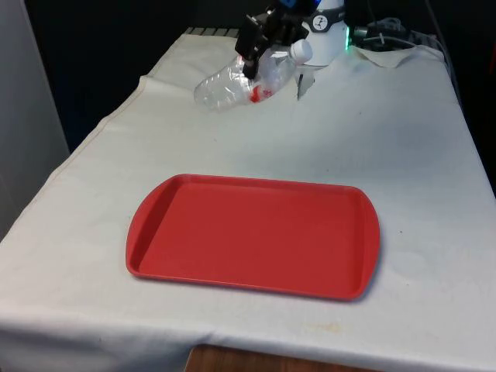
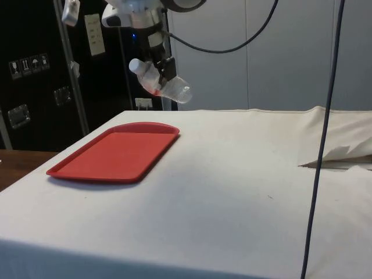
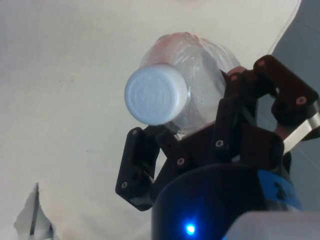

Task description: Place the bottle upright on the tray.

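Observation:
A clear plastic bottle point(image 1: 242, 84) with a white cap point(image 1: 300, 49) and a red label hangs tilted in the air above the table's far end. My black gripper point(image 1: 256, 51) is shut on the bottle around its middle. From the side the bottle point(image 2: 165, 87) slants with its cap point(image 2: 135, 65) higher than its base, held by the gripper point(image 2: 160, 68) above the far end of the tray. Seen from the wrist, the cap point(image 3: 156, 94) points at the camera and the fingers point(image 3: 235, 107) clamp the bottle point(image 3: 205, 80). The red tray point(image 1: 253, 235) lies flat in the middle of the table; its rim point(image 2: 113, 154) is free.
White cloth point(image 1: 403, 155) covers the table. A crumpled fold of cloth point(image 2: 340, 152) rises at the side view's right. A dark cable point(image 2: 322, 133) hangs down there too.

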You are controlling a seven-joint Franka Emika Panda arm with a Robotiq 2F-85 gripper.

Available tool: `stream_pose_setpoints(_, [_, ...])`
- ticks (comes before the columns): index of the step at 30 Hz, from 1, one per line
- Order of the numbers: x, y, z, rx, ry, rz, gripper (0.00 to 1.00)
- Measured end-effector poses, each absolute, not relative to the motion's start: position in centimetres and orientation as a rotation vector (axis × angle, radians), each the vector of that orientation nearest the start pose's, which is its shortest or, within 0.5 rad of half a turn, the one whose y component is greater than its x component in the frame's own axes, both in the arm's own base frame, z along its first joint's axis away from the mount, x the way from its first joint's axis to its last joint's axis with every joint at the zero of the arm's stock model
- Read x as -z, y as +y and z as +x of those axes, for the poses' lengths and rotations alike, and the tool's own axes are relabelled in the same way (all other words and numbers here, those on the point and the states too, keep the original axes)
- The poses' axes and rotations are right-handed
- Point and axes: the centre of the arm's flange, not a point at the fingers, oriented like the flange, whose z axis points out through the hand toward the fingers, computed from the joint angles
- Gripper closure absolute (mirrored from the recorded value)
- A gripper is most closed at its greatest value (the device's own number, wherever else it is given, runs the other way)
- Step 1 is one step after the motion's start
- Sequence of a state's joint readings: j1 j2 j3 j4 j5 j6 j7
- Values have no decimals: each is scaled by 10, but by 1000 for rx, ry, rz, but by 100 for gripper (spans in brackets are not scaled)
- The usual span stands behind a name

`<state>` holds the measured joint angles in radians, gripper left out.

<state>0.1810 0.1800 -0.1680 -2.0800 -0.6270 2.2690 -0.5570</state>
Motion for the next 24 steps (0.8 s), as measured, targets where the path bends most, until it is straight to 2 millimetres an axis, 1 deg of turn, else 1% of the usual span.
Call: stream_pose_setpoints(24, [-356, -16, 587, -28, -1598, -3189, 67])
